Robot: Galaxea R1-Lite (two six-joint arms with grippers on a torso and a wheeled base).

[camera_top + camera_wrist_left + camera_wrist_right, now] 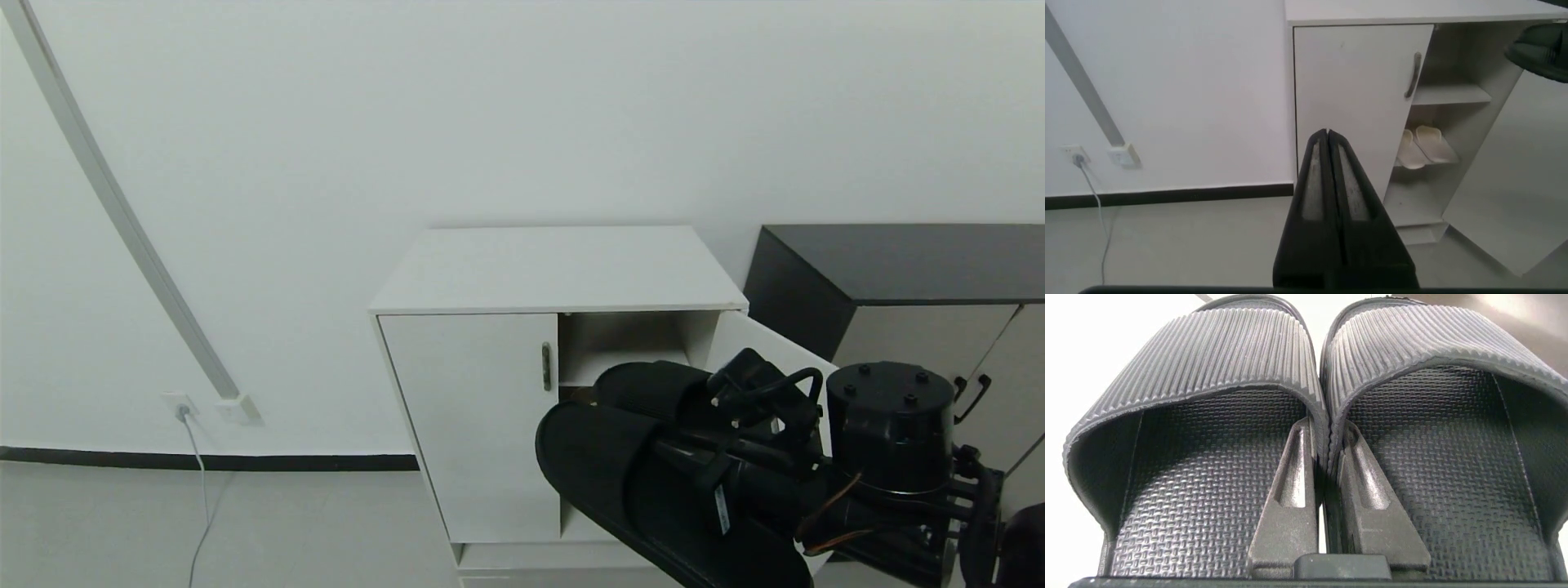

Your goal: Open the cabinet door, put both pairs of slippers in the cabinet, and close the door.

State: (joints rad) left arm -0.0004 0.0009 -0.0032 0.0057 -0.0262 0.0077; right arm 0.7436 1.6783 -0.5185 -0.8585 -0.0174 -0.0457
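The pair of black slippers [608, 457] hangs before the open right half of the white cabinet [555, 269], with the right claw [1324, 433] pinching their inner edges together. A pale pair of slippers [1422, 145] lies inside the cabinet. The right door [771, 347] stands swung out and the left door [469, 425] is closed. The left claw [1328, 135], pressed together and empty, faces the cabinet from farther back.
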